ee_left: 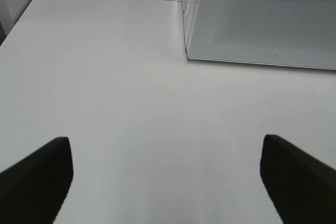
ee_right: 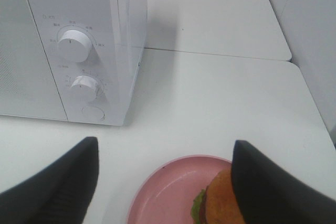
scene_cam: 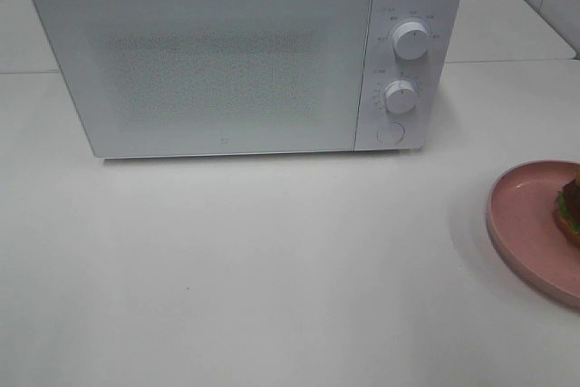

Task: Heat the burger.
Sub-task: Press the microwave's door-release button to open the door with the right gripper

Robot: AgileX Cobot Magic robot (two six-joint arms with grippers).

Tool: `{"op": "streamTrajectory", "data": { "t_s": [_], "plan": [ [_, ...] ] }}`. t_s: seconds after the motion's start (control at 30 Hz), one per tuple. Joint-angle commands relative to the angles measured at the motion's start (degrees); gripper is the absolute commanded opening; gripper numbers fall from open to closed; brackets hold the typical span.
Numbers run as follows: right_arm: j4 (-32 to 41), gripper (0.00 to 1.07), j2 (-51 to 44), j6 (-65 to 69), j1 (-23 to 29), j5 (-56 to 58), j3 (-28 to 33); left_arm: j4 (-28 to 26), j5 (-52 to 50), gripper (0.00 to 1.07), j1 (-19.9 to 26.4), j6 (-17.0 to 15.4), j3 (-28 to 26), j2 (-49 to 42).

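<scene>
The burger (scene_cam: 569, 210) lies on a round pink plate (scene_cam: 521, 224) at the table's right edge, cut off by the edge of the exterior high view. The right wrist view shows its golden bun and green lettuce (ee_right: 218, 205) on the plate (ee_right: 168, 192). My right gripper (ee_right: 164, 145) hovers over the plate, open, with one dark finger (ee_right: 268, 187) covering part of the burger. It grips nothing. My left gripper (ee_left: 165, 139) is open over bare table in front of the microwave (ee_left: 262, 19). Neither gripper shows in the exterior high view.
The white microwave (scene_cam: 208, 56) stands at the back with its door shut. On its right panel are two knobs (scene_cam: 410, 41) (scene_cam: 400, 95) and a round button (scene_cam: 391, 133). A wall (ee_right: 310, 35) rises to the right of the table.
</scene>
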Motion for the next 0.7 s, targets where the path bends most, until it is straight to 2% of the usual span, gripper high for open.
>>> {"op": "streamTrajectory", "data": {
  "t_s": [0.03,0.07,0.13,0.17,0.2,0.23,0.33,0.37,0.4,0.43,0.47,0.5,0.6,0.63,0.7],
  "plan": [
    [-0.06,0.58,4.35,-0.29,-0.40,-4.93,-0.34,-0.23,0.06,0.88,0.11,0.00,0.06,-0.92],
    [-0.06,0.58,4.35,-0.29,-0.40,-4.93,-0.34,-0.23,0.06,0.88,0.11,0.00,0.06,-0.92],
    [0.00,0.42,9.40,0.34,-0.40,-8.77,-0.34,-0.23,0.06,0.88,0.11,0.00,0.06,-0.92],
    [0.00,0.42,9.40,0.34,-0.40,-8.77,-0.34,-0.23,0.06,0.88,0.11,0.00,0.06,-0.92],
    [-0.06,0.37,10.66,0.52,-0.40,-9.74,-0.34,-0.23,0.06,0.88,0.11,0.00,0.06,-0.92],
    [-0.06,0.26,13.12,0.92,-0.40,-11.63,-0.34,-0.23,0.06,0.88,0.11,0.00,0.06,-0.92],
    [-0.23,0.21,14.38,1.32,-0.40,-12.78,-0.23,-0.23,0.06,0.88,0.11,0.00,0.06,-0.92],
    [-0.80,0.12,16.33,2.75,-0.40,-16.62,0.63,-0.23,0.06,0.88,0.11,0.00,0.06,-0.92],
    [-0.97,0.07,17.36,3.44,-0.40,-19.42,1.60,-0.23,0.06,0.88,0.11,0.00,0.06,-0.92],
    [-0.97,0.07,17.36,3.44,-0.40,-19.42,1.60,-0.23,0.06,0.88,0.11,0.00,0.06,-0.92],
    [-0.97,0.00,19.08,4.93,-0.40,-25.27,3.67,-0.23,0.06,0.88,0.11,0.00,0.06,-0.92],
    [-0.92,0.00,20.86,7.68,-0.40,-30.77,5.73,-0.23,0.06,0.88,0.11,0.00,0.06,-0.92],
    [-0.92,0.00,21.66,9.11,-0.40,-33.00,6.70,-0.23,0.06,0.88,0.11,0.00,0.06,-0.92],
    [-0.92,0.00,22.92,13.29,-0.40,-37.87,8.42,-0.23,0.06,0.88,0.11,0.00,0.06,-0.92],
    [-0.92,0.00,23.49,15.24,-0.40,-40.11,9.05,-0.23,0.06,0.88,0.11,0.00,0.06,-0.92]
  ]
}}
